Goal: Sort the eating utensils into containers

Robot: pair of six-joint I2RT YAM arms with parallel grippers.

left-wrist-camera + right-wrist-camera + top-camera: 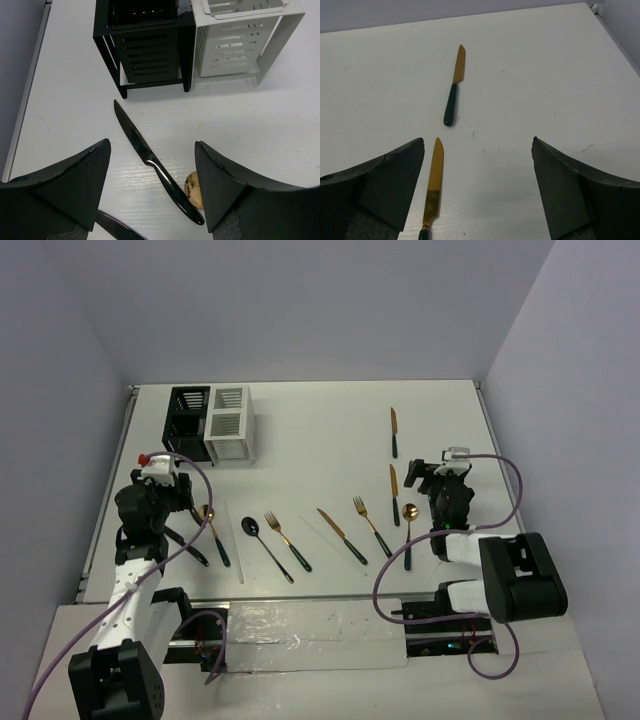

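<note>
The left gripper [151,145] hangs with jaws released, holding nothing, over an all-black serrated knife [150,159] lying aslant on the white table [65,100]. Bare surface separates its tip from the black slatted caddy [145,50], which is joined to the white slatted caddy [240,40] near the far-left edge. The right gripper [477,141] gapes empty too. A gold-bladed, green-handled knife [454,85] lies ahead, and open tabletop runs to the right edge.

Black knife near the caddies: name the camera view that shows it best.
Left wrist: the black knife lies whole and close, serrated blade toward the black caddy. The top view gives only a thin dark sliver near the left arm; the right wrist view misses it.
</note>
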